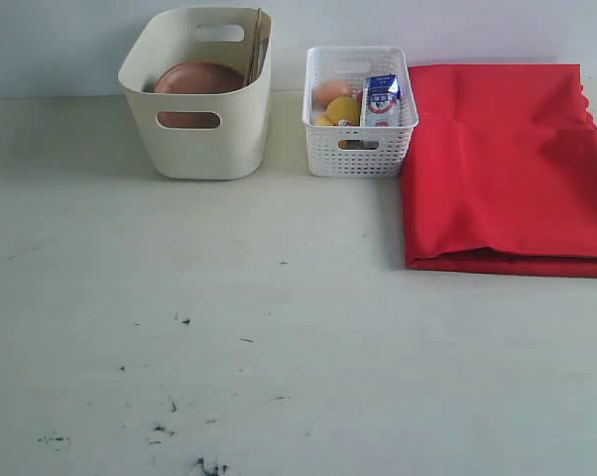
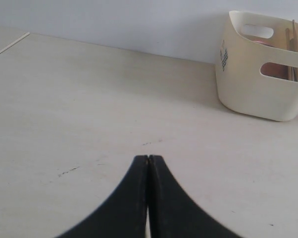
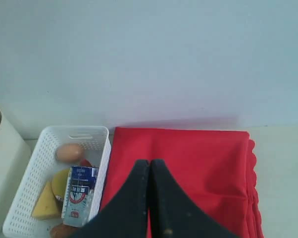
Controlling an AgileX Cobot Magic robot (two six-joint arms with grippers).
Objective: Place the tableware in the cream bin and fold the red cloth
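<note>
The cream bin (image 1: 197, 109) stands at the back left with the brown wooden plate (image 1: 197, 77) inside it and thin chopsticks (image 1: 256, 45) leaning at its right wall. The same cream bin (image 2: 260, 69) shows in the left wrist view, chopsticks (image 2: 293, 47) inside. The red cloth (image 1: 507, 164) lies folded flat at the back right; the red cloth (image 3: 198, 163) shows a scalloped edge in the right wrist view. My left gripper (image 2: 148, 157) is shut and empty over bare table. My right gripper (image 3: 150, 161) is shut and empty above the cloth. Neither arm shows in the exterior view.
A white lattice basket (image 1: 360, 124) sits between bin and cloth, holding an egg (image 1: 330, 91), a lemon (image 1: 343, 109) and a blue-white milk carton (image 1: 381, 99). The pale table (image 1: 279, 347) has dark scuffs near the front. A wall runs along the back.
</note>
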